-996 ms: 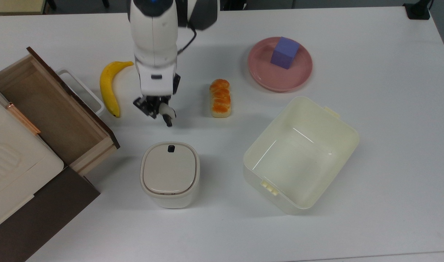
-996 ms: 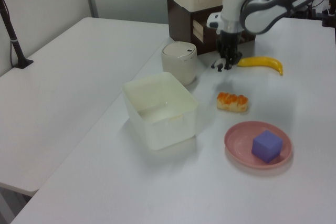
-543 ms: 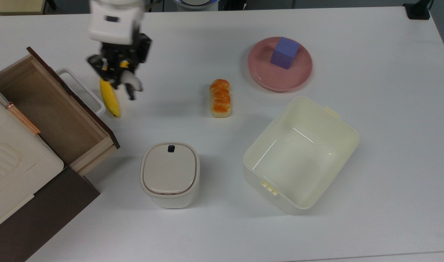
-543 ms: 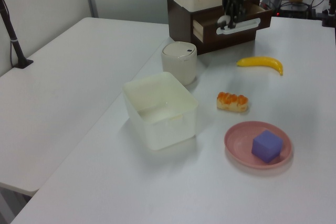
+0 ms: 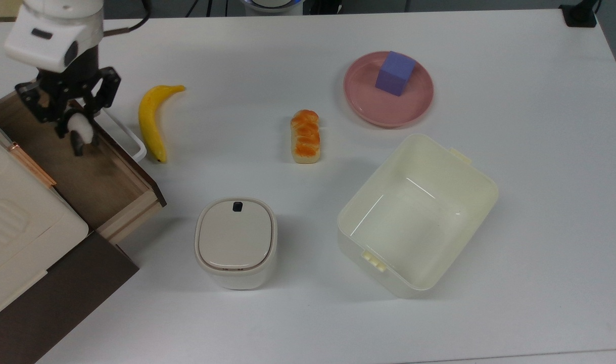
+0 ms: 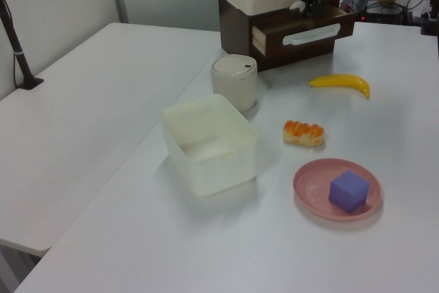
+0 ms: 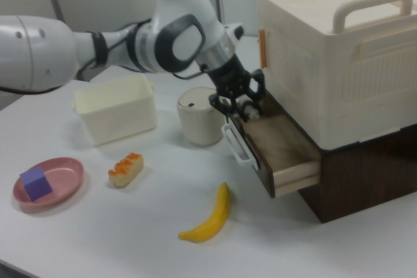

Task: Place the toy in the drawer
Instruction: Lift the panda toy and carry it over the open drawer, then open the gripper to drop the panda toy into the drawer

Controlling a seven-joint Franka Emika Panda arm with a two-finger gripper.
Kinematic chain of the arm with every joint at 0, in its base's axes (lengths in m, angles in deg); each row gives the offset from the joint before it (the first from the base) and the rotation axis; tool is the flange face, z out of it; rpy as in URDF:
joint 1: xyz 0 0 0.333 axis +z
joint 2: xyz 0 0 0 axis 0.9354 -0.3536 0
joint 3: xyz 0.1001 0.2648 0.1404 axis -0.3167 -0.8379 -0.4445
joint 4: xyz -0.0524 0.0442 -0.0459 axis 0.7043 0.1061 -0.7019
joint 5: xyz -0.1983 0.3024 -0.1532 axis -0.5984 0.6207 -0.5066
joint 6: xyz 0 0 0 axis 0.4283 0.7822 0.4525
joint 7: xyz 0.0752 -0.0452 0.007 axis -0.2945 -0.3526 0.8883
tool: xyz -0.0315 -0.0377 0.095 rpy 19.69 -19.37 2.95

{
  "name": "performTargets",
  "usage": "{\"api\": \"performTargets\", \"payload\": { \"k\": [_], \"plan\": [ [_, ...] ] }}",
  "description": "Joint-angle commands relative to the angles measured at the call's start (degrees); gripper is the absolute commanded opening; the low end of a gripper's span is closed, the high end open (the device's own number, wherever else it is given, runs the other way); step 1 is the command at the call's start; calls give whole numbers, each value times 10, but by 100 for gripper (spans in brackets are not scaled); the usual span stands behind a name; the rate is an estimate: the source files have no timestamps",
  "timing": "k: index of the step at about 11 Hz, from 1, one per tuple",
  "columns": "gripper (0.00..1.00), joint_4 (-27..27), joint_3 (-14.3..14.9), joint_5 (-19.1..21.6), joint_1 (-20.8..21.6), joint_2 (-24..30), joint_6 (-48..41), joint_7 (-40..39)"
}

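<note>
Gripping the toy point(image 5: 79, 131) between its fingers, the hand point(image 5: 70, 126) now hangs over the open drawer point(image 5: 93, 177), having crossed from above the banana point(image 5: 150, 119) half a second ago. Nothing else on the bench point(image 5: 515, 253) has shifted. In the right view the toy point(image 7: 248, 110) sits just above the drawer's point(image 7: 287, 154) wooden floor, behind the white loop handle point(image 7: 234, 142); the left view hides that floor behind the dark front panel point(image 6: 302, 32).

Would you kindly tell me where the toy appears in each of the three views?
Top view: far left, toy in the gripper above the drawer.
Left view: top, right of centre.
Right view: centre, above the drawer.
Shared landmark: the banana.
</note>
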Motion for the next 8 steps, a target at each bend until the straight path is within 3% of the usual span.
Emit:
{"api": "performTargets", "payload": {
  "k": [1, 4, 6, 8],
  "plan": [
    [47, 15, 4, -4, -17, -19, 16, 1],
    [67, 15, -3, -2, -17, -15, 15, 18],
    [69, 14, -7, -2, -11, -7, 11, 68],
    [69, 6, -47, -3, -11, 5, 7, 158]
  ]
}}
